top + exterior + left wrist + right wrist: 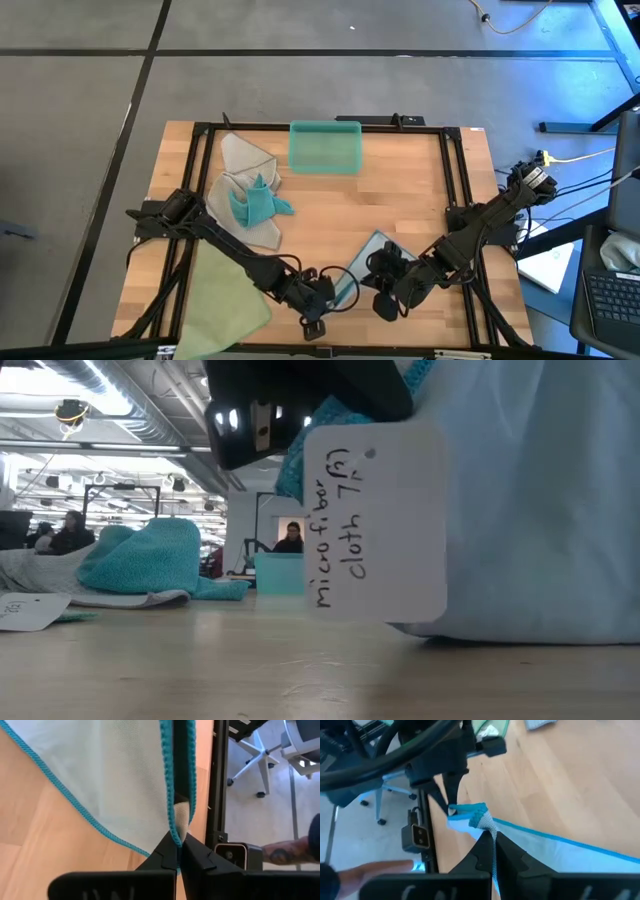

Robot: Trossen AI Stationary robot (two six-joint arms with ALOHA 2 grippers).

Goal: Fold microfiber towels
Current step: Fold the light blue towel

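Now the pale blue towel (372,252) is pinched at its teal hem between the closed fingers of the left gripper (178,851), its cloth spread out beyond the fingertips. A bunched corner is clamped between the shut fingers of the right gripper (492,840), just beside the left gripper's tips.

Soft cloth towel (120,780); matt wooden table (400,215); translucent plastic bin (325,147)

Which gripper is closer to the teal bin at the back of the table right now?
Neither clearly. The left gripper and right gripper both sit at the front edge, shut on the pale blue towel, roughly equally far from the teal bin.
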